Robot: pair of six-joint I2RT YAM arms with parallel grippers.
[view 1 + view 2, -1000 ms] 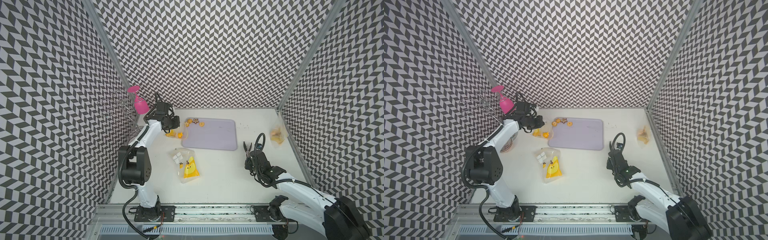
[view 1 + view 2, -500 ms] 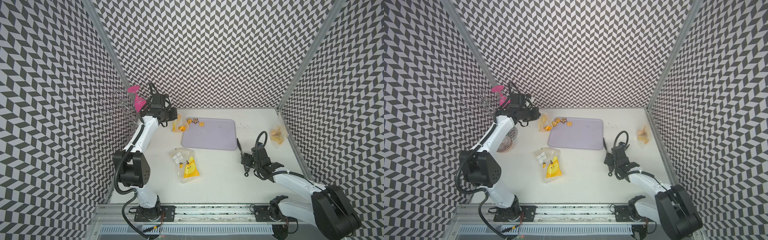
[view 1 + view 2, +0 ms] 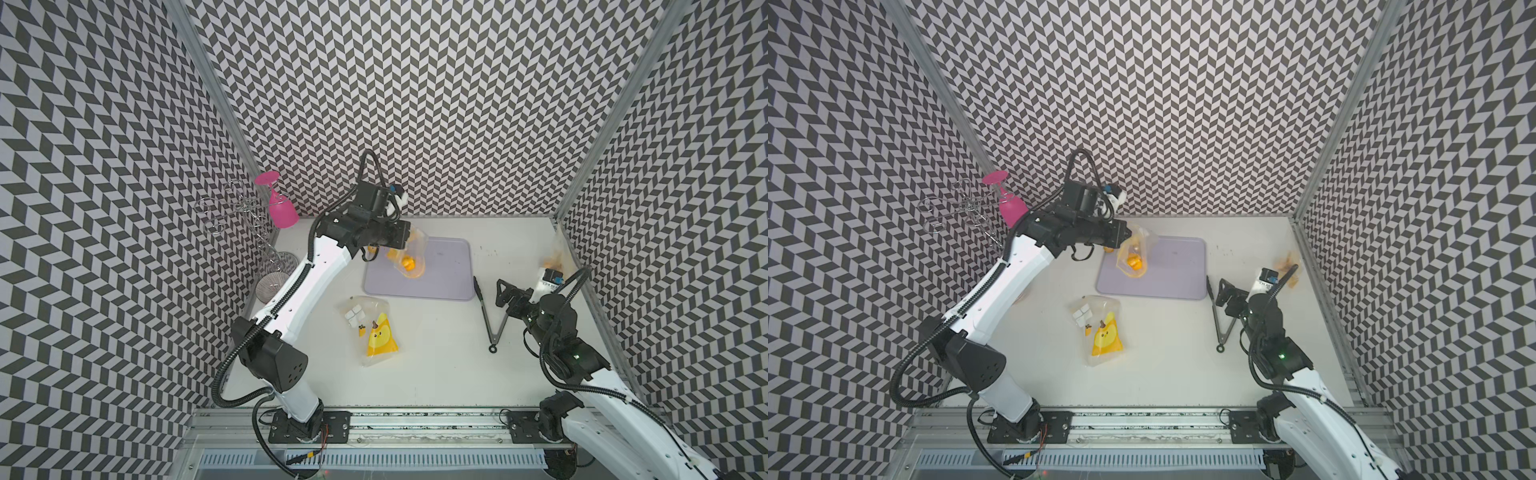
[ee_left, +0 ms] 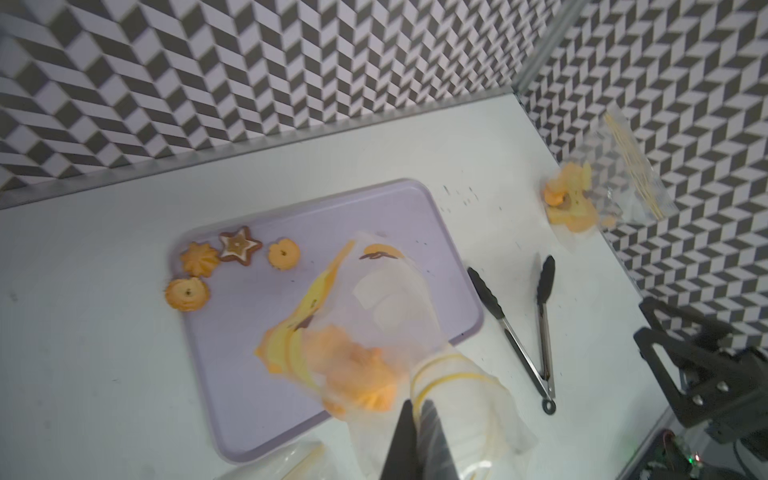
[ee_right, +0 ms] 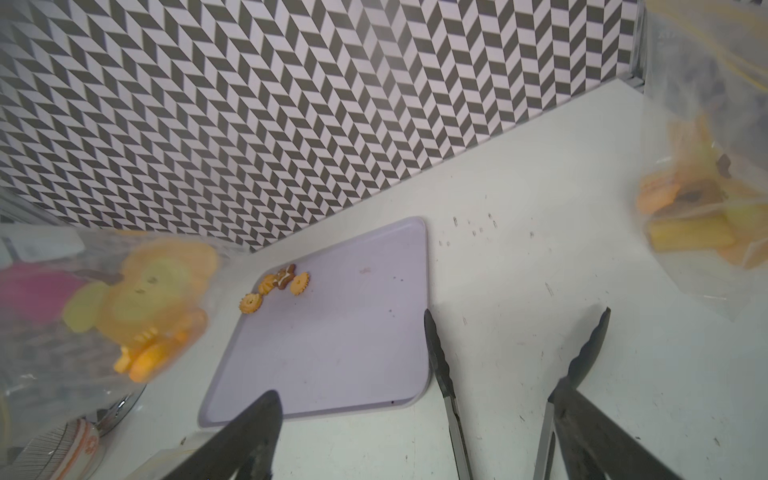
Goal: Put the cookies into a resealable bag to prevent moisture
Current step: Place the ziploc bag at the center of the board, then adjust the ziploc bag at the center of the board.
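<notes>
Four cookies [image 4: 232,266] left loose on the purple tray [image 4: 374,216], a bunch already in the clear bag [image 4: 395,299] the left gripper [image 4: 419,409] is clamped on above it, right gripper [image 5: 415,399] spread wide over the tongs [image 5: 440,365], so maybe halfway imo.

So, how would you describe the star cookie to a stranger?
Look at the lavender tray on the white table. Four loose cookies sit near one corner. It is the only brown star with white icing; the others are orange.
</notes>
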